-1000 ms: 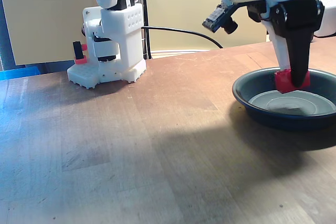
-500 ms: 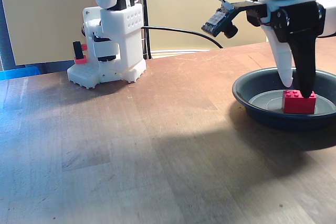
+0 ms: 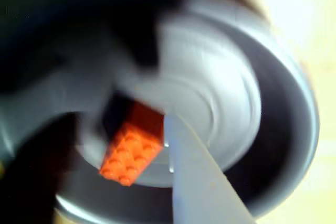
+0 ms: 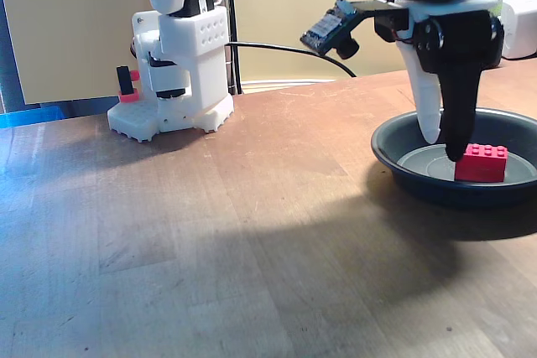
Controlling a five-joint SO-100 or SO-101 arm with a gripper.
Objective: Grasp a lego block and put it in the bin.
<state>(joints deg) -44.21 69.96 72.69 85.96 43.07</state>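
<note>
The red lego block (image 4: 481,163) lies flat on the floor of the bin (image 4: 403,165), a round dark grey pan at the right of the fixed view. My gripper (image 4: 443,147) hangs open just left of the block, its white and black fingers a little apart, holding nothing. In the blurred wrist view the block (image 3: 132,150) rests inside the bin (image 3: 283,129) beside a pale finger (image 3: 194,177).
The white robot base (image 4: 180,73) with small red-pink pieces stands at the back left on the wooden table (image 4: 210,232). A black cable (image 4: 294,49) runs behind it. A white box (image 4: 518,27) sits at the far right.
The gripper opened and dropped the block into the bin, then rose a little and shifted left away from it. The block now lies free in the pan.
</note>
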